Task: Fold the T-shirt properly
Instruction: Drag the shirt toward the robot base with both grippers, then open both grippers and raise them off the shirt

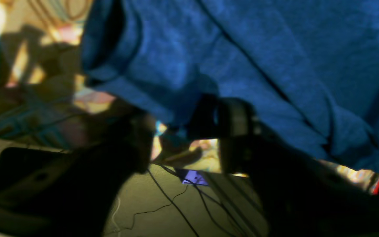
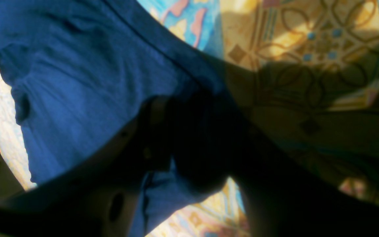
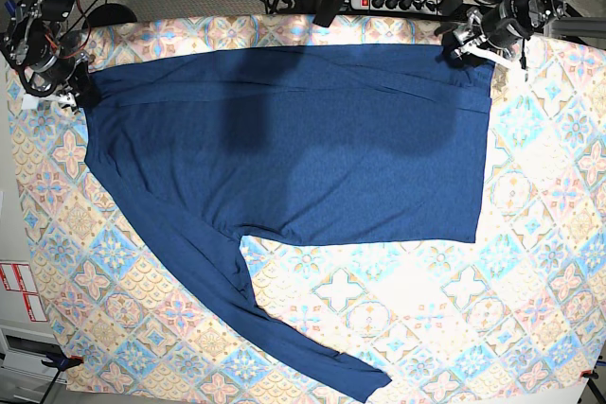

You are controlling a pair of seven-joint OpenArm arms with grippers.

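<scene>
The shirt (image 3: 303, 139) lies spread on the counter (image 3: 530, 262), its body a broad flat panel across the far half, reaching from near the far-left corner to near the far-right corner. One long sleeve runs out from the body toward the near edge, ending close to the middle of that edge; along the far edge a strip looks doubled over, which may be the other sleeve – I cannot be sure. Judged from this, the folding has barely begun: body unfolded, near sleeve still out, no rectangle yet.

The left gripper (image 3: 471, 44) sits at the shirt's far-right corner, the right gripper (image 3: 66, 92) at its far-left corner. In the left wrist view the left fingers (image 1: 235, 131) stand apart with cloth lying against one of them, not pinched. In the right wrist view the right fingers (image 2: 156, 131) are dark against the cloth – whether they grip it I cannot tell.

Around: a patterned cloth covers the counter, a power strip (image 3: 398, 2) and cables lie beyond the far edge, and red-and-white labels (image 3: 19, 290) sit past the left edge. Nothing rests on the shirt or blocks it
</scene>
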